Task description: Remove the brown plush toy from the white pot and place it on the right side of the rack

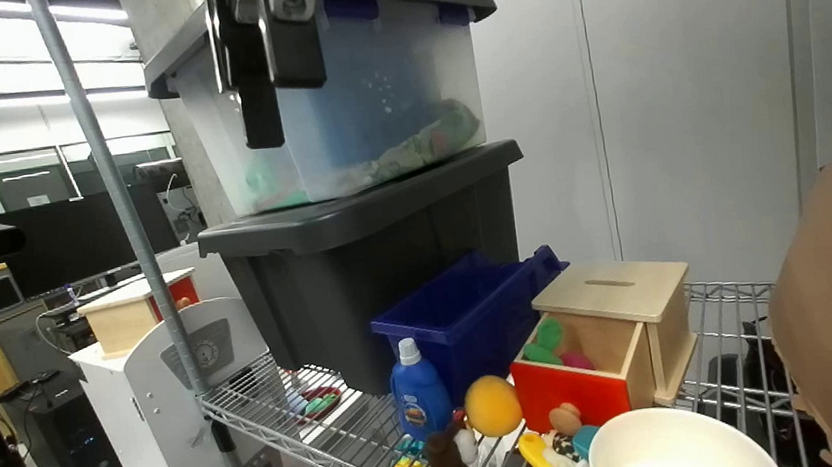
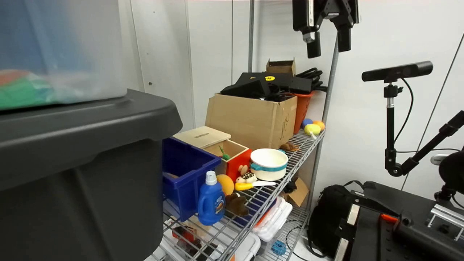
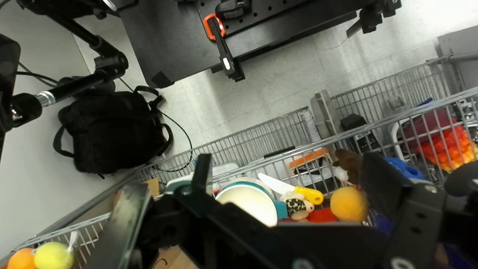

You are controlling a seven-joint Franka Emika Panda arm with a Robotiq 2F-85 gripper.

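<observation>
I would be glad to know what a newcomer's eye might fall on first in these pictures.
Probably the big grey bin with the clear bin stacked on it, looming large in both exterior views. Then, perhaps, the bright colours on the rack: the orange ball between the blue bottle and the red drawer, with the white pot nearby. The jaws hang open and empty at the top of both exterior views.

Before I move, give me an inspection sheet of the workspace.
Surface: wire rack, crowded.
Job's things: white pot upright, no toy showing in its visible inside; brown plush toy beside the blue bottle, orange-brown item near the cardboard box; cannot tell which is meant.
Clutter: orange ball, yellow-handled knife, blue bin.
Gripper: open, holding nothing.
Cables: black cable hanging from the camera.
Surroundings: black backpack on the floor.
</observation>
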